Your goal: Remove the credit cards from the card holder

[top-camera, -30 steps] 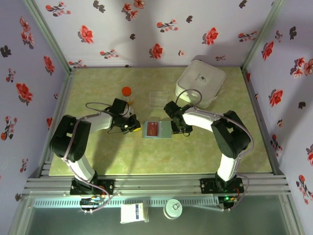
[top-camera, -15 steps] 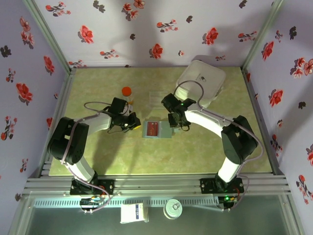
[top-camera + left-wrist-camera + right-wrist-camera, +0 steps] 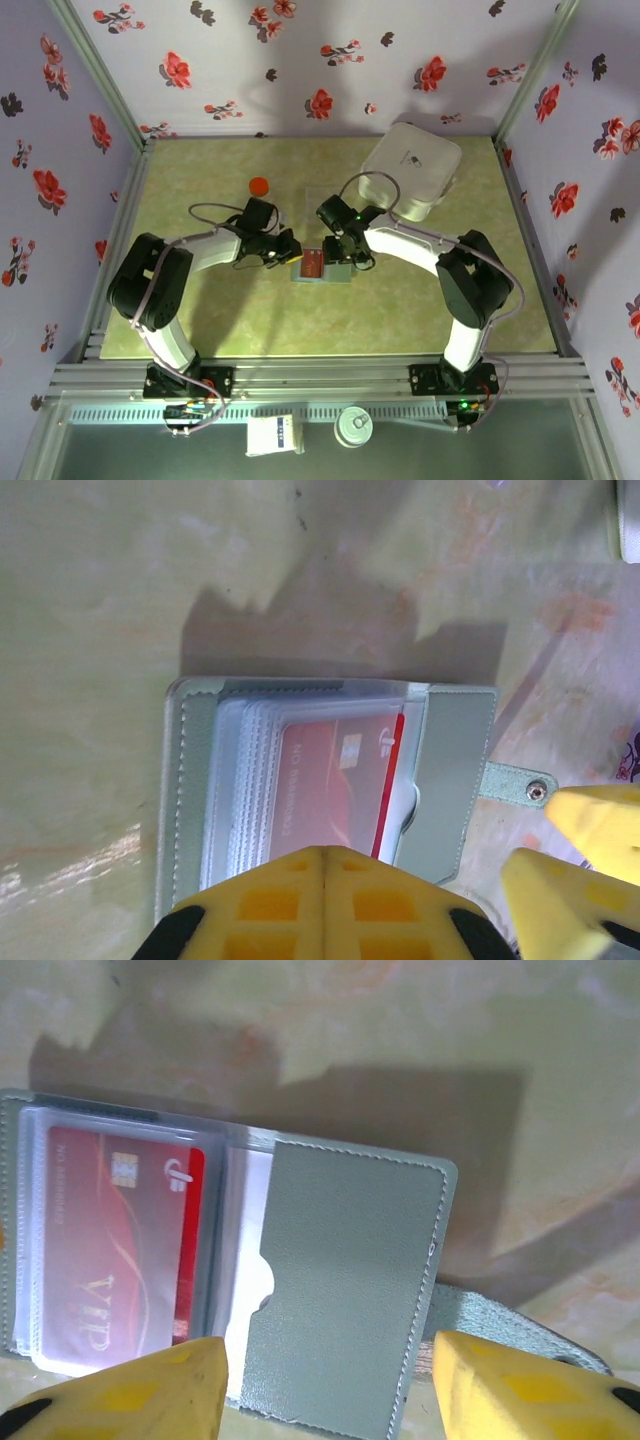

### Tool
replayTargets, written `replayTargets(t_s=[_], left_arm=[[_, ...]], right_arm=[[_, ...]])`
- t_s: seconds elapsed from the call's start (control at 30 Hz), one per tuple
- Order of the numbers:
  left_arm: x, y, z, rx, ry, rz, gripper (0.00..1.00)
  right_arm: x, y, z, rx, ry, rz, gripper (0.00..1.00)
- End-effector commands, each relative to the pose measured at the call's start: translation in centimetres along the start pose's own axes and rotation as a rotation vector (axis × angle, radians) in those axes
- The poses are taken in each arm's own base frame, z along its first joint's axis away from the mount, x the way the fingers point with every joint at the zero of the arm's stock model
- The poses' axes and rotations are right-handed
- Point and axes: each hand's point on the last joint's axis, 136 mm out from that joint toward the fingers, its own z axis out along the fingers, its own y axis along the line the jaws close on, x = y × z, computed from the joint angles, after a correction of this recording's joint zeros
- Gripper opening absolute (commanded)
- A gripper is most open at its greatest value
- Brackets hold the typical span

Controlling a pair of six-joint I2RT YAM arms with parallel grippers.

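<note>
- card holder is lying open flat around the middle of the green table, right between the two grippers and well apart from the big white case at the far right.
- the red card is tucked in the cloudy sleeve stack on the holder's left half, with "vip" showing. can't tell how many more cards are behind it.
- left gripper is pinched fully closed with nothing in it, tips over the edge of the sleeve side. reads like a hold-down to me, but i can't tell if it's actually pressing.
- right gripper is spread fairly wide, a finger on each side of the grey flap on the right half, not clamped on anything.
- so i'd say the step is getting that red card out of its sleeve. a thin strip of red pokes out toward the centre fold, and that's the bit to go for.
- tips imo: pin the sleeve side firmly with the left tips so the holder can't skate, narrow the right fingers first, catch only the bare red edge, and slide it out flat toward the right.
- watch out for pinching the sleeve plastic along with the card, or snagging the flap.
</note>
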Motion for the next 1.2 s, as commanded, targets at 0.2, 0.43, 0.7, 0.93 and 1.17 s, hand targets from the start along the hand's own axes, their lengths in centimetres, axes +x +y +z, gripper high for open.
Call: replayTargets(t_s=[0.2,0.43,0.7,0.93,1.17], left_arm=[[-0.6,-0.4,0.5,-0.018,-0.010,0.001,0.24],[0.2,0.9,0.5,-0.077,0.010,-0.006,0.25],[0.9,2.1,0.2,-0.182,0.013,0.004,0.28],[0.7,2.3,0.2,-0.245,0.015,0.031,0.28],[0.8,2.4,-0.6,-0.290,0.004,0.056,0.26]], right_arm=[[1.3,-0.9,3.8,-0.046,0.076,0.093,0.62],[0.9,-0.1,4.0,-0.083,0.070,0.096,0.54],[0.7,-1.1,2.8,-0.024,0.054,0.073,0.54],[-0.4,-0.8,0.5,-0.040,-0.002,0.068,0.54],[-1.0,0.7,-0.5,-0.095,-0.015,0.063,0.50]])
